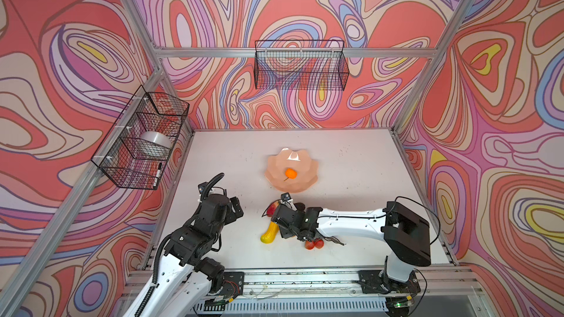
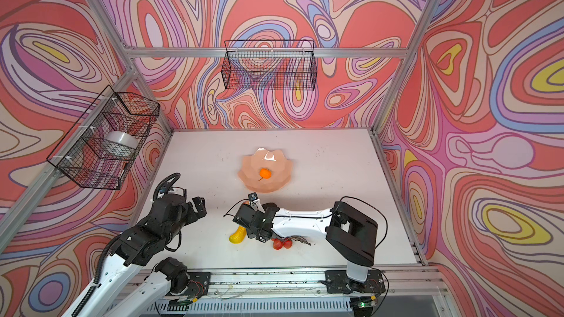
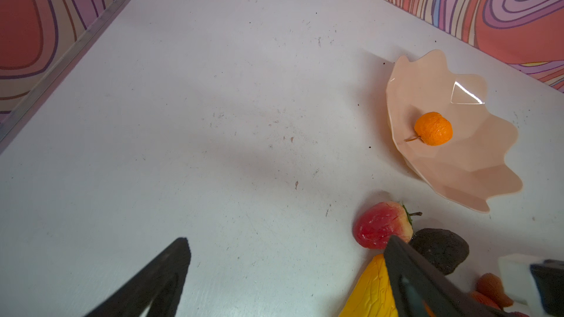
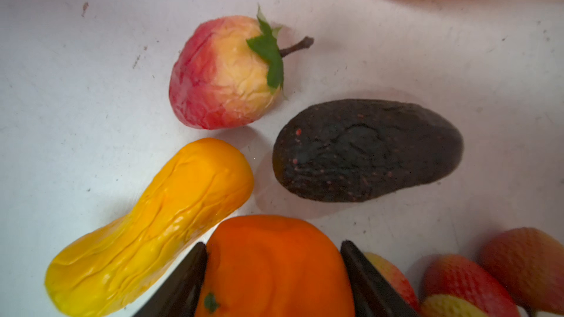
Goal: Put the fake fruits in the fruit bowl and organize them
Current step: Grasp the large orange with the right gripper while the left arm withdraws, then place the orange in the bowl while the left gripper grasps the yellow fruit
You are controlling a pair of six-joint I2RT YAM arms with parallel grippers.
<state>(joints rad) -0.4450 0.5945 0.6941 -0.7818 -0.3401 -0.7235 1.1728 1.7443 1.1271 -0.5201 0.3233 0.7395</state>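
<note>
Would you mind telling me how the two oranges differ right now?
The small orange lies in the bowl, untouched; the big orange sits on the table between the right gripper's fingers. The small orange shows a thin brown stem; the big orange shows a green calyx spot. The small orange lies alone; the big orange lies among the other fruits. Both are bright orange.

You've got one small orange sitting in the glossy peach-pink scalloped bowl; the wrinkly red strawberry, dark avocado, yellow gourd-shaped fruit, bigger orange and red grapes lie clustered on the table nearby.
</note>
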